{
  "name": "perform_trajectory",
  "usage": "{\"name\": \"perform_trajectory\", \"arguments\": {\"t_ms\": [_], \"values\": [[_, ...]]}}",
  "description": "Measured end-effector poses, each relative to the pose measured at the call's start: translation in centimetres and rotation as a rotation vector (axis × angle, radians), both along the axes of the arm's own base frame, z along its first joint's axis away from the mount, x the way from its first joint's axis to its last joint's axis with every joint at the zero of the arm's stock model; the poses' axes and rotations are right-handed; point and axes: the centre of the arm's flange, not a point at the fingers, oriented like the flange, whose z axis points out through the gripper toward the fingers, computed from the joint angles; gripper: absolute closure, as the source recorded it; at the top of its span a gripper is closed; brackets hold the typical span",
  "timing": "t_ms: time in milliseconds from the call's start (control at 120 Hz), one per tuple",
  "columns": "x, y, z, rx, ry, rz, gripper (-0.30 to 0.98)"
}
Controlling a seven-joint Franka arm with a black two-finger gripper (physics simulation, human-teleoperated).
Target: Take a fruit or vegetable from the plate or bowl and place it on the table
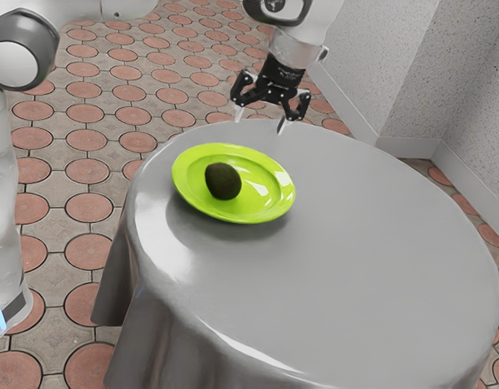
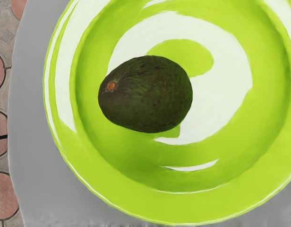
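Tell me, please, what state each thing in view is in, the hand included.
Avocado: whole, lying on its side on the plate.
Plate: right side up, bearing the avocado.
Hand: open, empty, raised clear of the avocado.
Tablecloth: spread out, its side hanging in folds.

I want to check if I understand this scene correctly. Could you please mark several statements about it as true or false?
1. The gripper is open. True.
2. The avocado lies on the plate. True.
3. The plate is red. False: it is bright green.
4. The cloth on the table is grey. True.
5. The gripper is holding the avocado. False: it holds nothing.
6. Two avocados are on the plate. False: there is one.
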Motion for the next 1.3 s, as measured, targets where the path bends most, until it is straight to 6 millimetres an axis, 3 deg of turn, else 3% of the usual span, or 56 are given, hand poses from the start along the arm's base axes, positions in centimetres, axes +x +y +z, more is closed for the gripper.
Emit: {"name": "perform_trajectory", "arguments": {"t_ms": [233, 350, 483, 550, 642, 675, 717, 817, 867, 950, 1092, 1300], "values": [[0.5, -3.4, 0.7, 0.027, -0.089, 0.262, 0.00], [0.1, -5.6, 1.2, 0.025, -0.114, 0.287, 0.00], [0.3, -7.9, 1.0, 0.078, -0.132, 0.120, 0.00], [0.5, -9.3, 2.1, 0.035, -0.160, -0.047, 0.00], [1.8, -11.0, 1.2, -0.019, -0.154, -0.292, 0.00], [2.2, -10.5, 1.0, -0.021, -0.154, -0.356, 0.00], [3.3, -8.4, 0.4, 0.014, -0.143, -0.423, 0.00], [5.5, 0.2, -2.6, 0.060, -0.070, -0.506, 0.00], [4.5, 4.1, -5.0, 0.059, -0.027, -0.544, 0.00], [0.0, 8.3, -8.3, 0.042, -0.017, -0.655, 0.00], [-5.0, 4.6, -7.6, 0.084, -0.100, -0.975, 0.00], [-8.3, 4.0, -9.8, 0.087, -0.121, -1.218, 0.00]]}}
